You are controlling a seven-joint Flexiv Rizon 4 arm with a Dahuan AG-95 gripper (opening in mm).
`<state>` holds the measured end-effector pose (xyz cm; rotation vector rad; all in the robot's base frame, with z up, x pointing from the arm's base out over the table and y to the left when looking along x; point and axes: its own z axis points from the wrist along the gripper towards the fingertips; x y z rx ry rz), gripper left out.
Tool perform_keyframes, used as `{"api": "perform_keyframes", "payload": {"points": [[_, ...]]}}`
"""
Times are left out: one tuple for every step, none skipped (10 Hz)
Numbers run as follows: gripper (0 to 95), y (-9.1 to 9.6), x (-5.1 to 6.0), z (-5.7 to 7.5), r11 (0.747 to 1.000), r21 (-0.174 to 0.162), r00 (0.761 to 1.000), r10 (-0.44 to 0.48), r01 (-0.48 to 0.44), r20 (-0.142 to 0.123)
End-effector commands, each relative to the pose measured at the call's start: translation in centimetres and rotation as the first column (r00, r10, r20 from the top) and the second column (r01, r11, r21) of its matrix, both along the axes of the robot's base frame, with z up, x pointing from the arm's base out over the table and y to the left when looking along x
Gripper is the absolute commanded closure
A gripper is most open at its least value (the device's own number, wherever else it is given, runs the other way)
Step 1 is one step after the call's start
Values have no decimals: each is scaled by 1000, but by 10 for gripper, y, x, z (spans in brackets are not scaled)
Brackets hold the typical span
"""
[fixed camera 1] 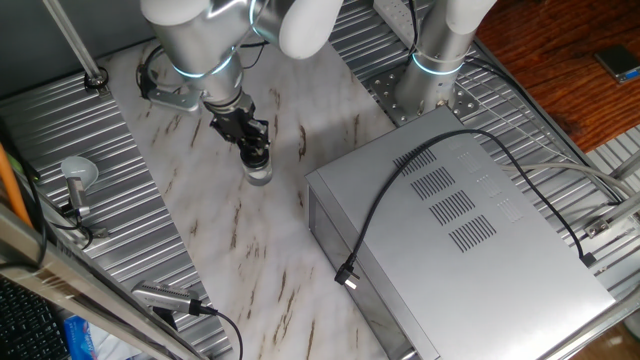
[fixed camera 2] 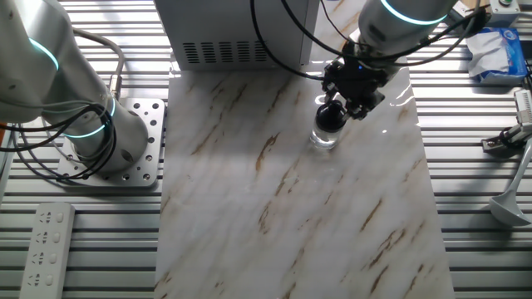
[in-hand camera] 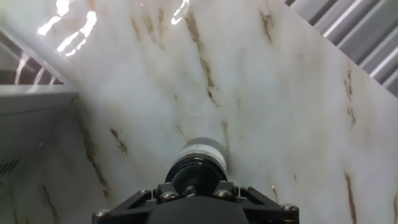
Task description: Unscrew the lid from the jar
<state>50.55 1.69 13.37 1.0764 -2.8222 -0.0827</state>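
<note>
Small clear jar (fixed camera 2: 323, 138) upright on marble counter (fixed camera 2: 291, 216), directly beneath tool (fixed camera 2: 334, 116); dark lid (fixed camera 2: 330, 117) at tool's tips, apparently clamped between them, jar axis vertical and in line with tool, large grey box (fixed camera 1: 460, 240) off to one side.

The table (fixed camera 2: 274, 208) top looks like polished white marble with brown veins, glossy enough to throw back light, flanked by ribbed bare metal. The jar (fixed camera 2: 323, 138) is clear glass or plastic under a glossy black lid (fixed camera 2: 330, 117). The box (fixed camera 1: 470, 250) is matt grey sheet metal.
</note>
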Motion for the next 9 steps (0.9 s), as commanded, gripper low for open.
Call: {"api": "perform_keyframes", "payload": {"points": [[570, 0, 0, 0, 994, -17, 994, -105, 105, 0], [570, 0, 0, 0, 989, -22, 989, -148, 148, 1], [570, 0, 0, 0, 982, -25, 983, -185, 185, 2], [570, 0, 0, 0, 978, -28, 978, -209, 209, 3], [570, 0, 0, 0, 970, -32, 970, -241, 241, 4], [570, 0, 0, 0, 958, -39, 959, -283, 283, 7], [570, 0, 0, 0, 949, -43, 950, -312, 312, 10], [570, 0, 0, 0, 947, -44, 948, -318, 318, 12], [760, 0, 0, 0, 947, -45, 948, -319, 319, 14]]}}
